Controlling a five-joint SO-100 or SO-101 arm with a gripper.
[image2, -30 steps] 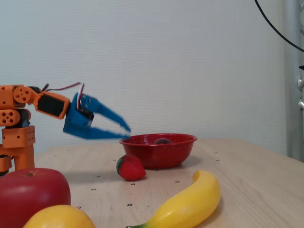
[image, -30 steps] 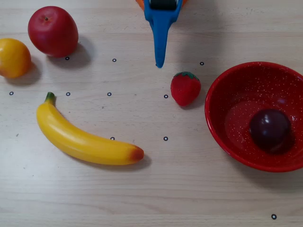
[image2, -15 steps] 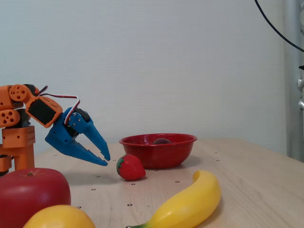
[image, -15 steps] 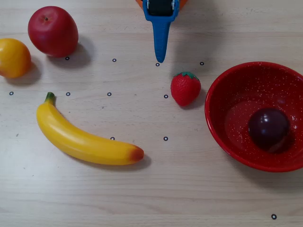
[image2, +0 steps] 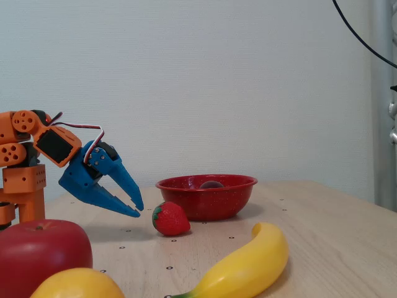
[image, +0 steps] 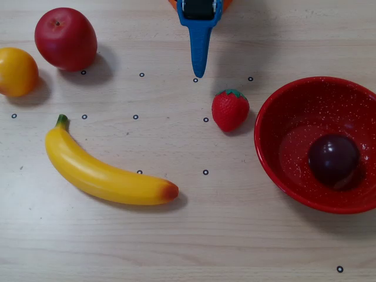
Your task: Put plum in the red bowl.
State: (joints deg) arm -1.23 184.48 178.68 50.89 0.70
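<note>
In the overhead view, the plum [image: 333, 160] lies inside the red bowl [image: 276, 114] at the right edge of the desk [image: 235, 235], resting on the bowl's floor toward its right side. A strawberry [image: 230, 108] sits just left of the bowl, apart from its rim. A banana [image: 106, 173] lies further left, with an apple [image: 65, 38] and an orange fruit [image: 16, 71] at the upper left. The blue gripper [image: 198, 73] points down from the top edge, its tip above the strawberry in the picture and clear of it.

In the fixed view, the gripper [image2: 138, 209] hangs above the desk [image2: 322, 236] with its fingers parted a little, empty. The strawberry [image2: 170, 218] stands between it and the red bowl [image2: 208, 198]. Only the plum's [image2: 212, 184] top shows over the rim. The apple [image2: 40, 248], orange fruit [image2: 77, 284] and banana [image2: 245, 267] fill the foreground.
</note>
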